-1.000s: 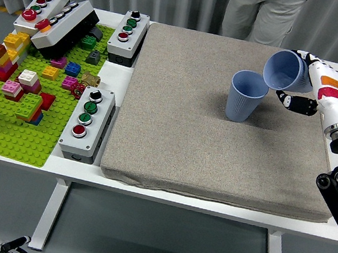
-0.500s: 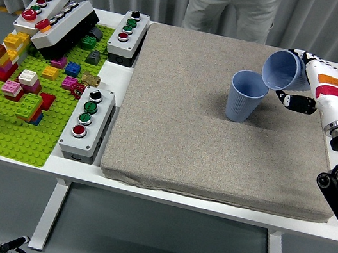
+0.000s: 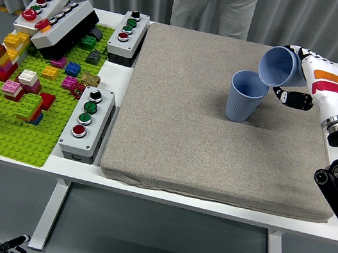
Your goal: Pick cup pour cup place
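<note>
Right hand (image 3: 307,75) gripping tilted cup (image 3: 277,67), pouring into standing cup (image 3: 246,96) just below-left; keeping rim over mouth

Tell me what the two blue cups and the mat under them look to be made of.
Upright cup and the tilted cup in the right hand: probably matte plastic, given the uniform blue, ribbed walls and absence of gloss. Mat: woven-looking grey-beige fabric, given its coarse texture and soft edges.

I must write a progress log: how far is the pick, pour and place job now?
Picking looks done: the right hand grips the tilted blue cup. Pouring is in hand, its mouth tipped over the upright blue cup on the grey mat. Placing the cup down is left.
</note>
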